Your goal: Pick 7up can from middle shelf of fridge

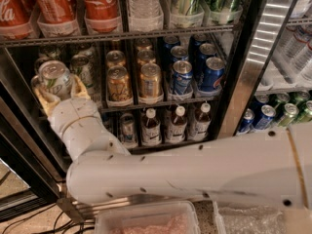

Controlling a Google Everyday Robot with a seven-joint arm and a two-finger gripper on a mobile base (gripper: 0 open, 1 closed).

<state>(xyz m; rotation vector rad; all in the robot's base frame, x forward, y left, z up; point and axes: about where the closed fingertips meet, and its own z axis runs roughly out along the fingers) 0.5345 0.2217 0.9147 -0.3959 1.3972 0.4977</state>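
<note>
Withdrawal was judged the step in hand, the 7up can [55, 77] being clamped by the gripper [58, 91] at the left end of the middle shelf [161, 103]; a straight pull outward was needed.

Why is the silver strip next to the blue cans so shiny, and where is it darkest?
Camera view: the fridge's steel frame throws back bright striped glare. The back rows of the middle shelf sit in deep shadow, darkest at the left. The gripper, at that shelf's left end, is shut on the 7up can, whose silver top gleams.
</note>
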